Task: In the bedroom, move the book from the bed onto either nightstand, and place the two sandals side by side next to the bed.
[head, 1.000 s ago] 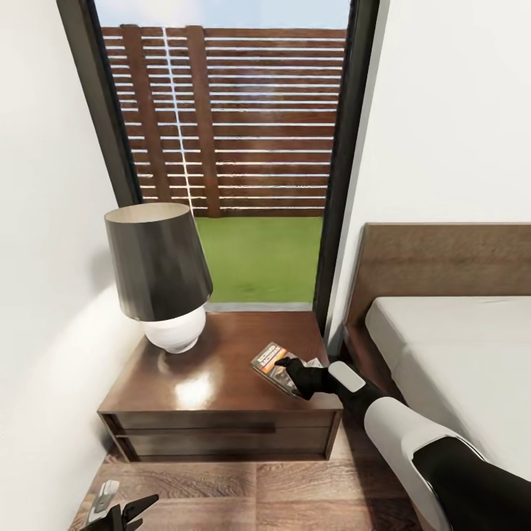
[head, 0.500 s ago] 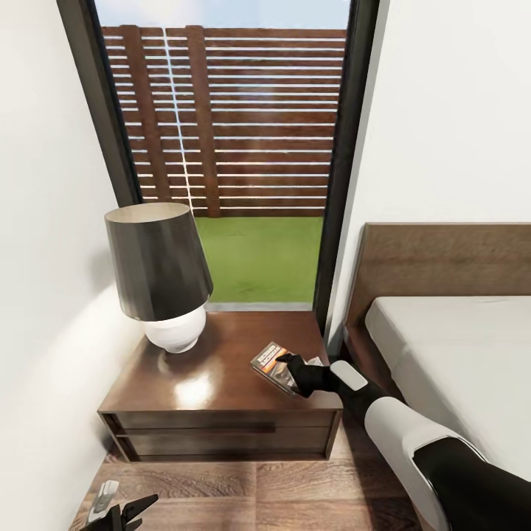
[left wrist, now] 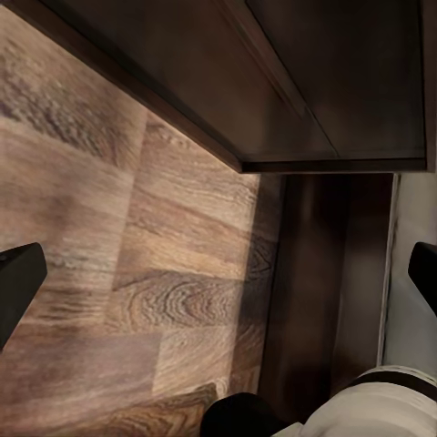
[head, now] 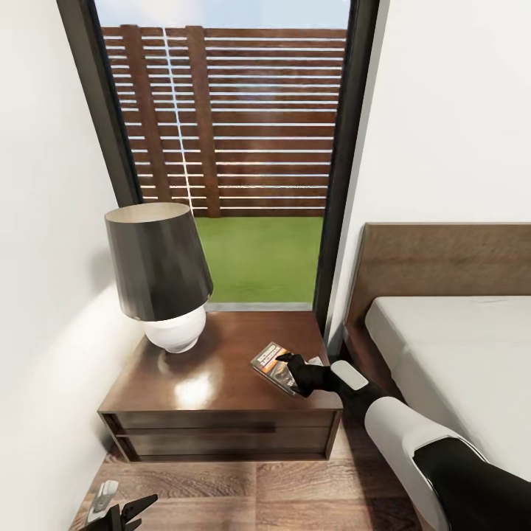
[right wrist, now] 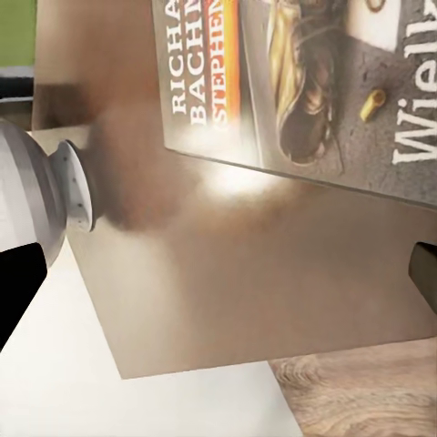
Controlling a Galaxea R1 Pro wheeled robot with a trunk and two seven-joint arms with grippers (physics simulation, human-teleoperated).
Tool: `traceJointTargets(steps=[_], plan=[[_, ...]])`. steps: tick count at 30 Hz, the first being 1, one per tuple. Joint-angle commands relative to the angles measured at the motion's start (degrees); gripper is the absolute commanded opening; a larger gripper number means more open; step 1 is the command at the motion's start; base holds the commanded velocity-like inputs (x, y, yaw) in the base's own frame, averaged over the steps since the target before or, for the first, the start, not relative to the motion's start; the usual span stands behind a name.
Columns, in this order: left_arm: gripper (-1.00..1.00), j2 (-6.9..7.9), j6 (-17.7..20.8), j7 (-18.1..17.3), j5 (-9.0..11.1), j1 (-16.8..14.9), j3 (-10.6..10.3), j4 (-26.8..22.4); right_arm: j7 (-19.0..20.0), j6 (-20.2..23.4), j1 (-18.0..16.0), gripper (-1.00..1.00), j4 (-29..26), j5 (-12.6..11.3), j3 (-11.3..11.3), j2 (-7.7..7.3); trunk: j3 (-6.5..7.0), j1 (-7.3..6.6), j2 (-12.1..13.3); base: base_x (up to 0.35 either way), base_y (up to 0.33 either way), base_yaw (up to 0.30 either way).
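Head view, nightstand (head: 221, 369): dark glossy wooden cabinet with a drawer front, standing between the white wall and the bed (head: 450, 346), below a tall window
Head view, lamp (head: 164, 273): dark shade on a white round base, on the nightstand's far left part
Head view, book (head: 274, 366): on the nightstand's near right part, by its edge; it lies flat on the top
Head view, right gripper (head: 289, 366): black fingers at the book's near end, reaching in from the bed side; clamped or let go cannot be told
Head view, left gripper (head: 118, 510): low over the wooden floor in front of the nightstand, fingers spread apart, holding nothing
Left wrist view, floor (left wrist: 118, 273): wood planks, with the nightstand's dark lower edge above them
Right wrist view, book (right wrist: 309, 82): cover with white lettering and an orange band, lying flat on the glossy top, with the lamp's white base (right wrist: 36, 196) near it
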Motion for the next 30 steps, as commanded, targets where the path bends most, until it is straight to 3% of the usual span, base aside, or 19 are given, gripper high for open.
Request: traceJointTargets(steps=[1,30], plan=[[1.00,0.00,0.51,-0.14,0.14,-0.03,0.12,0.01,-0.33,0.05,-0.03,1.00,-0.07,-0.52,0.31,-0.03,-0.05,-0.01,-0.02,0.000,0.000,0.000],[1.00,0.10,0.51,-0.14,0.14,-0.03,0.12,0.01,-0.24,-0.01,-0.03,1.00,-0.07,-0.53,0.19,0.04,-0.05,-0.01,-0.02,-0.066,0.072,0.000]])
